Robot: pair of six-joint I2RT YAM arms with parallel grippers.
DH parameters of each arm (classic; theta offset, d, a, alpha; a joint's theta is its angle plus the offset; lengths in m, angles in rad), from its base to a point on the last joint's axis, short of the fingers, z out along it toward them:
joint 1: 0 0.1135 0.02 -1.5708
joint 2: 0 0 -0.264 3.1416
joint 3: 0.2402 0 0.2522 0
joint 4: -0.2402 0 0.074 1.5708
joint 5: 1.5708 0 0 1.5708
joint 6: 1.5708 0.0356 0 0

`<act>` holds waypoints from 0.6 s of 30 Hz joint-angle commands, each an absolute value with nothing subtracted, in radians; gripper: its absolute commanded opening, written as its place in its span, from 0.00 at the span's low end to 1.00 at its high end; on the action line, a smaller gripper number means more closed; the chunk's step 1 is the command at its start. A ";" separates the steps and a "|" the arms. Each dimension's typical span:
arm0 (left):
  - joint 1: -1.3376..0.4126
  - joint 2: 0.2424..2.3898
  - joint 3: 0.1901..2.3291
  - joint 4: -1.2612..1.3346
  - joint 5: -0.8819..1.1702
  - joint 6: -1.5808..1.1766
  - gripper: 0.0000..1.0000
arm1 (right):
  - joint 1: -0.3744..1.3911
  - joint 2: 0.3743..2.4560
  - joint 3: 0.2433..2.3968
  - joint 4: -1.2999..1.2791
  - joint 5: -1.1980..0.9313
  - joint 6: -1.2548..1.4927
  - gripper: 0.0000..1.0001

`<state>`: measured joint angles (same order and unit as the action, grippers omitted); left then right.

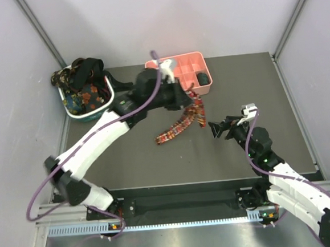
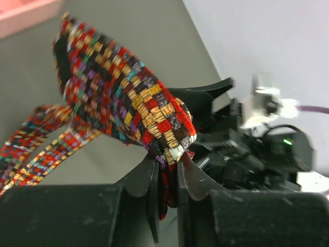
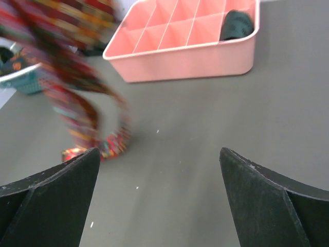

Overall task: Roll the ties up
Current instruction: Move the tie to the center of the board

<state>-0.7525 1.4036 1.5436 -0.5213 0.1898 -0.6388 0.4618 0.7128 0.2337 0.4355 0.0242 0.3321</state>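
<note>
My left gripper (image 1: 192,96) is shut on the red-yellow-dark plaid tie (image 1: 179,124) and holds its upper end above the table; the rest hangs down and its lower end rests on the mat. In the left wrist view the tie (image 2: 123,100) is pinched between my fingers (image 2: 146,180). My right gripper (image 1: 218,129) is open and empty, just right of the hanging tie. In the right wrist view the tie (image 3: 77,103) is blurred at the left. Other dark floral and black ties (image 1: 81,78) lie piled in the basket.
A teal-and-white oval basket (image 1: 92,112) stands at the back left. A pink compartment tray (image 1: 183,62) stands at the back centre, with a dark rolled item (image 3: 236,23) in one corner compartment. Grey walls close the table on both sides.
</note>
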 commanded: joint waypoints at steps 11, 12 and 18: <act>-0.787 1.905 2.030 -0.715 0.132 -0.396 0.94 | 0.465 0.457 0.192 0.313 0.423 0.345 1.00; -0.788 1.841 1.988 -0.707 0.127 -0.387 0.99 | 0.465 0.486 0.205 0.311 0.423 0.348 1.00; -0.773 1.547 1.500 -0.672 -0.072 -0.442 0.99 | 0.465 0.629 0.259 0.293 0.445 0.367 1.00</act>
